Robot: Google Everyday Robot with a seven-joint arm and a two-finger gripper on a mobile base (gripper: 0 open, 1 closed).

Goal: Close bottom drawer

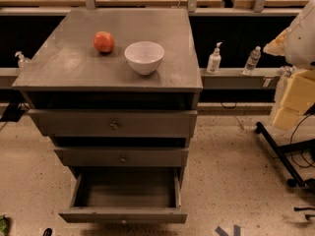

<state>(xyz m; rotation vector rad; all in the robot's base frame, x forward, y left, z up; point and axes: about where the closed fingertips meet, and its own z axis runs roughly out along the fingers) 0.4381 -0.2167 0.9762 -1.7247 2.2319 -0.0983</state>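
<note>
The bottom drawer (123,214) of the grey cabinet (113,73) is pulled far out toward me. Its shallow box is open and looks empty inside. Its slim front panel has a small knob (123,221) at the centre. Above it are the middle drawer front (121,157) and the taller top drawer front (113,124), both nearly pushed in. My gripper is in view. Its white rounded body shows at the right edge.
A red fruit (104,42) and a white bowl (144,57) sit on the cabinet top. Two bottles (213,59) (251,60) stand on a ledge behind at the right. My gripper's yellow fingers and a black stand leg (278,149) are at the right.
</note>
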